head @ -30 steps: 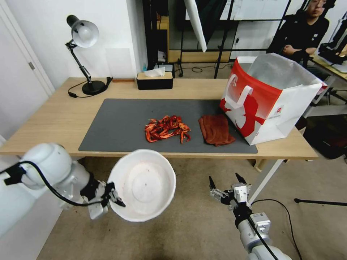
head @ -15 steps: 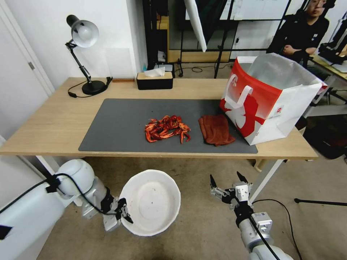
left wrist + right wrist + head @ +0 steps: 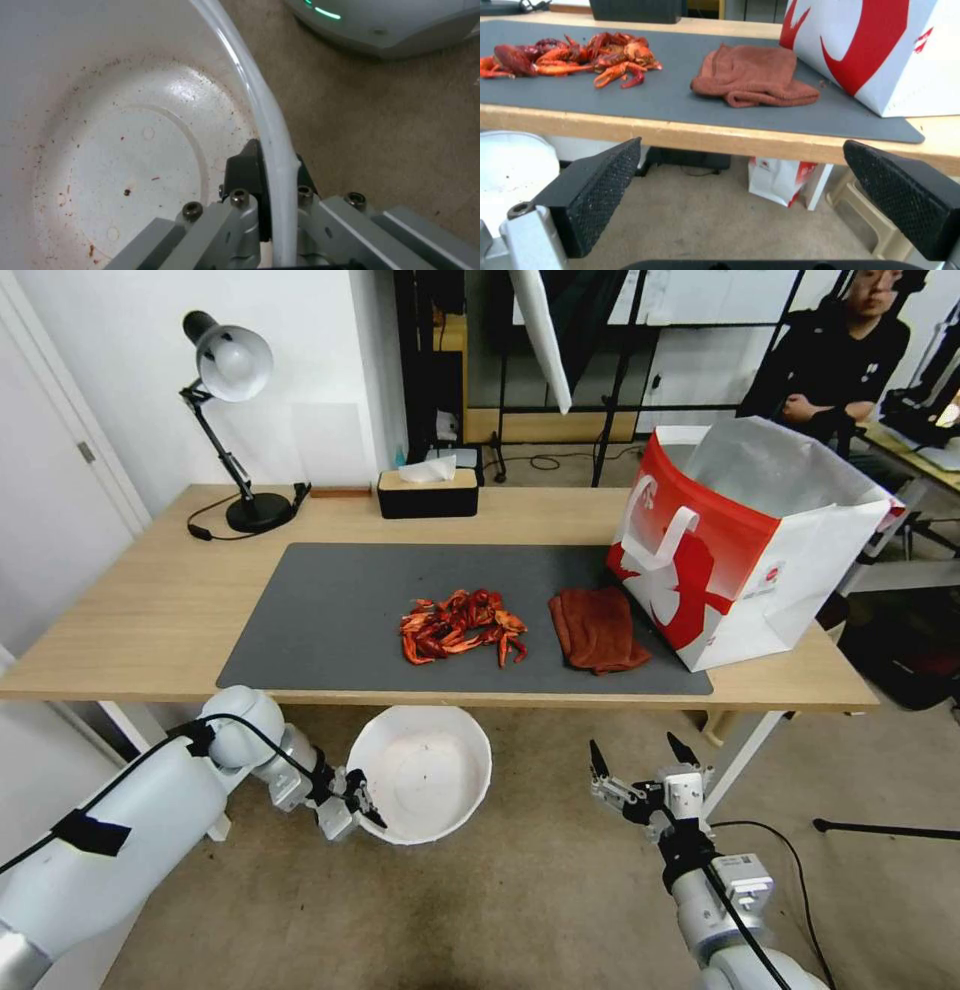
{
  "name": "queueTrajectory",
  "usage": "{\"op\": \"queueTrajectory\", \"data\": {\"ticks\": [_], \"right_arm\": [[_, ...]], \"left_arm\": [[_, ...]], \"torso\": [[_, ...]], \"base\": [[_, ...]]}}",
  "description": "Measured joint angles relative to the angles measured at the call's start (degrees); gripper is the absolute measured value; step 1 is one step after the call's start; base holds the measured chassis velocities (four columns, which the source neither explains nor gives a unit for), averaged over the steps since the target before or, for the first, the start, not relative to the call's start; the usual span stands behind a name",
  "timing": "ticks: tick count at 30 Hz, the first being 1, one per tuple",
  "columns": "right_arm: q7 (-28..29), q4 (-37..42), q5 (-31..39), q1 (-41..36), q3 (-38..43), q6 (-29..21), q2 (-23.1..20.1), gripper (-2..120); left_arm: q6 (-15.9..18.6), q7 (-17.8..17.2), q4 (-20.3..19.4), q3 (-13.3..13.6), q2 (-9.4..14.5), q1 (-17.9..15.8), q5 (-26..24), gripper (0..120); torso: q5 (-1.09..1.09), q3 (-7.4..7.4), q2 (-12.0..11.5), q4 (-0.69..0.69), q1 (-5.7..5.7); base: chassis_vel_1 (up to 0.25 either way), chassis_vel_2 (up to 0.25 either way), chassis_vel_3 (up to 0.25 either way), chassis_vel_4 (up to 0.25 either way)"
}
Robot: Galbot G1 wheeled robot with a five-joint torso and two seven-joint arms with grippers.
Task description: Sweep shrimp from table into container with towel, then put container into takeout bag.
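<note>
On the table (image 3: 150, 600), seen from the head camera, a dark mat (image 3: 330, 620) covers the middle and reaches almost to the front edge. The shrimp (image 3: 460, 627) lie heaped on the mat, toward its front edge, with bare mat between the heap and that edge. The towel (image 3: 598, 628) lies crumpled just beside them, toward the right end, a strip of mat between. The bag (image 3: 745, 540) stands open at the right end, its near corner clear to the right of the towel. A lamp (image 3: 235, 365) and a tissue box (image 3: 428, 492) stand along the back edge, well apart from the heap. Below the front edge, the left gripper (image 3: 352, 800) pinches the rim of the bowl (image 3: 425, 770), holding it in open air over the floor, just under the table's edge and below the shrimp. The left arm reaches in low from the left, bent at the elbow. The right gripper (image 3: 642, 765) hangs in front of the front edge, just above table height, fingers spread and pointing forward, clear of everything.

From the left wrist, the two black pads are pressed on the bowl's thin rim (image 3: 270, 123), one inside and one outside; the bowl's floor is speckled with reddish specks.

From the right wrist, the spread pads (image 3: 602, 187) frame the table's front edge, with the towel (image 3: 752, 77) and shrimp (image 3: 575, 56) above and open floor beneath.
</note>
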Motion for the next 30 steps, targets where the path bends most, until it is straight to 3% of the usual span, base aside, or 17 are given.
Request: {"op": "queueTrajectory", "data": {"ticks": [8,19,30], "right_arm": [[1.2,-0.1,5.0,4.7,-0.3,-0.5,-2.1,100],[2.9,-5.5,11.5,15.8,-1.5,-2.2,-9.4,100],[8.0,-13.2,14.6,29.6,-5.2,-10.8,-13.3,100]], "left_arm": [[0.1,-0.5,-1.6,0.0,0.5,-0.7,0.0,0],[-0.2,-0.9,-1.5,1.0,-0.2,-2.2,1.2,0],[-0.2,0.2,-2.8,2.3,0.5,-3.3,2.4,0]], "torso": [[0.0,0.0,0.0,0.0,0.0],[0.0,0.01,0.0,-0.01,0.0],[0.0,0.0,0.0,-0.01,0.0]], "base": [[0.0,0.0,0.0,0.0],[0.0,0.0,0.0,0.0],[0.0,0.0,0.0,0.0]]}}
